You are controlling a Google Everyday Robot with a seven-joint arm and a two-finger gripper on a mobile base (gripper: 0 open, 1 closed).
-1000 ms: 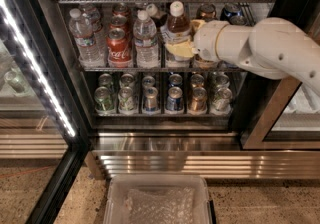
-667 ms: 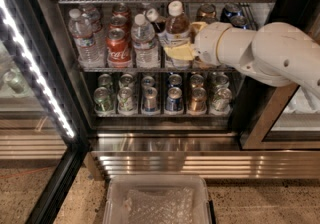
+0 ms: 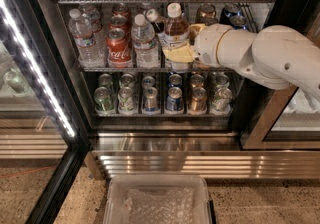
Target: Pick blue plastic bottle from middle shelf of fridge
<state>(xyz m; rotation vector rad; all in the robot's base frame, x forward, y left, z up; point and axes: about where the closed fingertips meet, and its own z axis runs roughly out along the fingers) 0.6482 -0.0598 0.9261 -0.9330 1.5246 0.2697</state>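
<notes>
The blue plastic bottle is a slim bottle of dark tea with a white cap and white label. It stands upright on the middle shelf of the fridge, right of centre. My gripper reaches in from the right on a white arm. Its yellow fingers close around the bottle's lower body, one in front and one behind to the right. The bottle's base shows below the front finger.
Clear water bottles and a red Coca-Cola can stand left of the tea bottle. Short cans fill the lower tier. The bright light strip runs down the left. A clear plastic tub sits on the floor below.
The gripper and the arm have shifted slightly. The bottle itself has hardly moved.
</notes>
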